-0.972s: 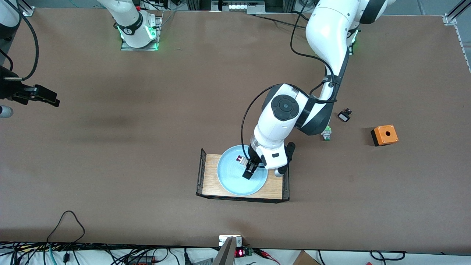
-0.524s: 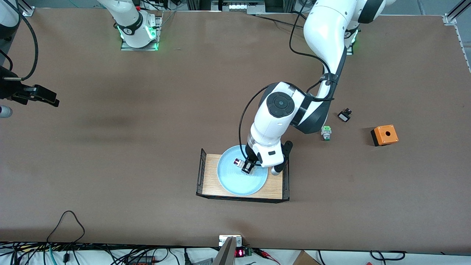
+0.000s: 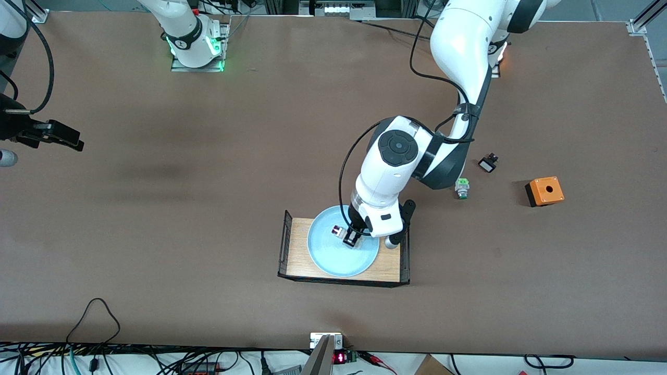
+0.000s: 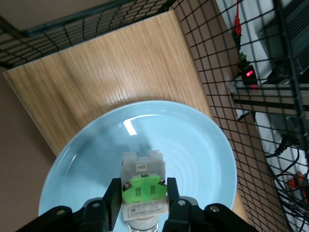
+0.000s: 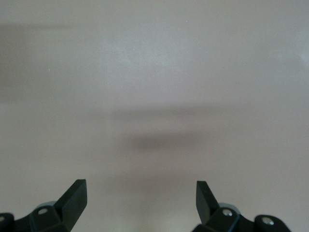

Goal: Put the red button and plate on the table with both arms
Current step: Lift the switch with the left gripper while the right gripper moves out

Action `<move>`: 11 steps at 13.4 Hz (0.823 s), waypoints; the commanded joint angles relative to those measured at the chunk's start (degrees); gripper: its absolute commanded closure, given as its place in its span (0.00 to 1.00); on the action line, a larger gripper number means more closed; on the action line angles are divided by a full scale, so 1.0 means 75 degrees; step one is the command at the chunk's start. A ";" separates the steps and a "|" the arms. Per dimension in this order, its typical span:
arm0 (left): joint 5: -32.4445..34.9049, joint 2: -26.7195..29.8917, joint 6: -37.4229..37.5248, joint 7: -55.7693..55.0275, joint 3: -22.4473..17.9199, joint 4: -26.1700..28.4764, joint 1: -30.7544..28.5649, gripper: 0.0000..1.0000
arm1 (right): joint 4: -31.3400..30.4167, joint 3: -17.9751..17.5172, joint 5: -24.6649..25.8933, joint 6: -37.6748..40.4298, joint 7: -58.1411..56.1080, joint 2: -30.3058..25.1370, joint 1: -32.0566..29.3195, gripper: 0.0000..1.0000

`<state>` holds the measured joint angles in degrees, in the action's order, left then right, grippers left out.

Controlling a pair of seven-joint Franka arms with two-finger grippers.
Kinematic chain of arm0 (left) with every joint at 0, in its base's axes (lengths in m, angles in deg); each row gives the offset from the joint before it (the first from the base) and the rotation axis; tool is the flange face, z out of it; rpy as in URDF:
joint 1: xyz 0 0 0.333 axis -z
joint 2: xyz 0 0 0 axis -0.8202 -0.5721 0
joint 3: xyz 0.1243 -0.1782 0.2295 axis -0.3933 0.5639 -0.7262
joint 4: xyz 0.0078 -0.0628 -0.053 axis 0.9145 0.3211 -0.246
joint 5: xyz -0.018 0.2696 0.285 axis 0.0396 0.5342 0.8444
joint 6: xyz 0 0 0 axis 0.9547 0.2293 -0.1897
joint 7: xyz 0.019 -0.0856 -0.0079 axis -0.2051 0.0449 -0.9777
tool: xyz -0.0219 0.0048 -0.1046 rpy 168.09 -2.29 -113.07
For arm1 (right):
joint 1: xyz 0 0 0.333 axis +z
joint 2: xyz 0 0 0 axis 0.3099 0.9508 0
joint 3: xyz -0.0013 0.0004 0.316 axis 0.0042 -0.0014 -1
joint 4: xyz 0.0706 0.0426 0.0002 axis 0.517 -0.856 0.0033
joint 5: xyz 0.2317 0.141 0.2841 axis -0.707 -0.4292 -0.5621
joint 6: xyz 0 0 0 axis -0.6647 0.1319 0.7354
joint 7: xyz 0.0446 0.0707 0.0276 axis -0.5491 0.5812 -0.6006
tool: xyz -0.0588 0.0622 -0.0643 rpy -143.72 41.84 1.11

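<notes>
Pale-blue glazed plate (image 3: 341, 249) sits on the small wooden tray (image 3: 299, 250), which has black wire mesh at both ends. My left gripper (image 4: 144, 197) is above the plate, jaws pinched tight on the red button (image 4: 143, 186), one black finger on each side of its bright green block. Gripping the flat plastic sides makes sense: they give the pads square faces, where the rounded cap end would slip. White-grey body sticks out past my fingertips, small printed label on it; the red cap shows in the front view as a tiny dot (image 3: 335, 228) at the end pointing toward the right arm's end of the table. Cannot tell whether the part is touching the plate floor or just lifted.

Plate is round, shallow, raised rim, shiny with faint concentric rings, likely slippery. Tray is light wood grain, flat. Table (image 3: 156, 234) is matte brown.

My right gripper (image 5: 140, 195) waits over bare table at the right arm's end, jaws wide apart, holding nothing. Judgement: it waits because the plate comes after the button is out.

Green-capped button (image 3: 461, 187), black-and-white part (image 3: 488, 164) and orange box (image 3: 544, 191) lie toward the left arm's end.
</notes>
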<state>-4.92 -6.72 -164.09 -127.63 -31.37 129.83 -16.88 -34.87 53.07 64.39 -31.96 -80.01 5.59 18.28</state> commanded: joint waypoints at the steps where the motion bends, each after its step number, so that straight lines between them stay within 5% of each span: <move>1: 0.0128 0.0148 0.0482 -0.0140 -0.0148 -0.0183 0.0024 0.86 | -0.0018 -0.0003 -0.0127 0.0010 -0.0082 -0.0055 -0.0054 0.00; 11: -0.0093 0.1834 0.2554 0.1273 -0.0101 -0.0090 -0.0525 0.90 | 0.0017 -0.0015 -0.0268 -0.0130 -0.0011 -0.0032 -0.0018 0.00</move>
<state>-4.94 4.09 -148.68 -123.72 -32.78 127.80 -18.57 -34.88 53.06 63.24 -32.68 -80.00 5.64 18.29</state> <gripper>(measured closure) 0.581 0.000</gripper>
